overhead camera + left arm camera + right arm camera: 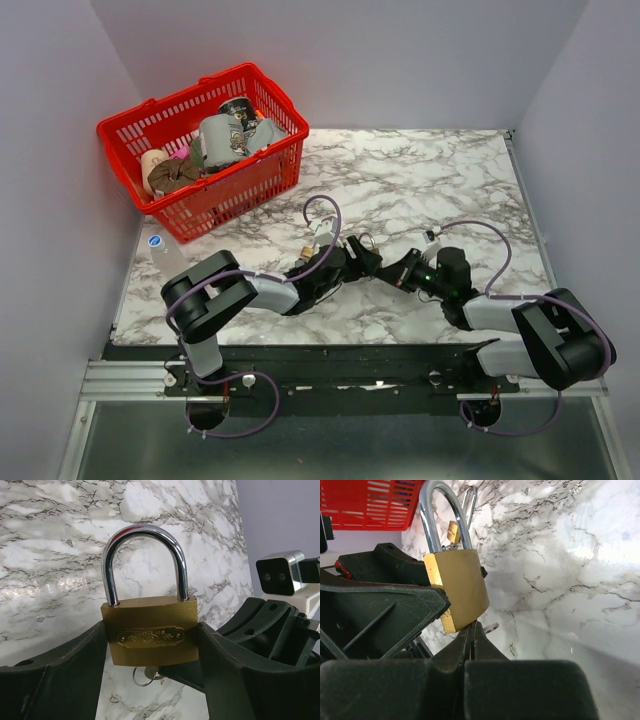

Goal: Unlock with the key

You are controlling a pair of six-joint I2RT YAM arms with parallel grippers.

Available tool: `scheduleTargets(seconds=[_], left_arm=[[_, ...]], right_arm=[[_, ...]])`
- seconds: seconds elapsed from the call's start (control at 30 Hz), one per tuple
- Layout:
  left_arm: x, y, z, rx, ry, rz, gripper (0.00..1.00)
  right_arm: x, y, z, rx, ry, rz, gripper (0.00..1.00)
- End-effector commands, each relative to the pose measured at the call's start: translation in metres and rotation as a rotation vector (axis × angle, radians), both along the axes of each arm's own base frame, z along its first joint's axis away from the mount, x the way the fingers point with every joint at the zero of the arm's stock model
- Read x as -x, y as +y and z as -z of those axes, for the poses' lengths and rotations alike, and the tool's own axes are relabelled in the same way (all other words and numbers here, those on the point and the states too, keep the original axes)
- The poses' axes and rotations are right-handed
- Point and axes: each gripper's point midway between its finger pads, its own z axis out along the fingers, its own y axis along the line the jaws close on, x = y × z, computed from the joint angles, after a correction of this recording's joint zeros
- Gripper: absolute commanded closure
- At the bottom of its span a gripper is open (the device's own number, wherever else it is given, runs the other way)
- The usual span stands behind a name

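My left gripper (150, 647) is shut on a brass padlock (149, 630) with a silver shackle and holds it upright above the marble table; the shackle looks closed. The padlock also shows in the right wrist view (462, 587). My right gripper (471, 630) is shut under the padlock's bottom face, pinching the key. Only a bit of silver metal of the key (149, 673) and its wire ring (137, 679) show below the padlock; the key's head is hidden between the fingers. In the top view both grippers, left (362, 258) and right (400, 272), meet at the table's middle front.
A second small brass padlock (452, 531) lies on the table to the left of the held one. A red basket (200, 100) full of items stands at the back left. A clear bottle (160, 250) stands by the left edge.
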Motion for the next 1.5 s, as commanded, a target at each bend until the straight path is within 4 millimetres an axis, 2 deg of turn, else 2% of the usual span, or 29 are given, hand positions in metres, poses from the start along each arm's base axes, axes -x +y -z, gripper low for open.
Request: scheduleTargets(seconds=[0.0,0.17,0.4,0.73,1.13,1.17,1.3,1.43,1.47], left_arm=[[0.048,-0.028,-0.019,0.066,0.023,0.217,1.0],[0.045,-0.03,-0.032,0.072,0.0,0.219,1.0],[0.046,-0.031,-0.038,0.066,-0.012,0.229,1.0],[0.045,-0.039,-0.046,0.072,-0.018,0.251,1.0],[0.046,-0.046,-0.046,0.066,-0.003,0.272,1.0],[0.045,-0.046,-0.046,0.065,-0.002,0.272,1.0],[0.046,-0.046,-0.047,0.068,-0.007,0.275,1.0],[0.047,-0.045,-0.05,0.079,-0.025,0.28,1.0],[0.052,-0.047,-0.051,0.091,-0.022,0.307,1.0]], right_arm=[[-0.048,-0.013,-0.054,-0.009,-0.25,0.121,0.97],[-0.04,-0.006,-0.056,-0.005,-0.285,0.049,0.88],[-0.04,-0.006,-0.052,0.048,-0.303,0.025,0.76],[-0.035,0.003,-0.049,0.05,-0.323,-0.051,0.71],[-0.031,0.014,-0.056,0.059,-0.38,-0.111,0.67],[-0.031,0.014,-0.056,0.054,-0.379,-0.11,0.68],[-0.03,0.014,-0.056,0.047,-0.375,-0.106,0.82],[-0.03,0.015,-0.058,0.031,-0.378,-0.109,0.91],[-0.029,0.016,-0.059,0.019,-0.373,-0.115,0.93]])
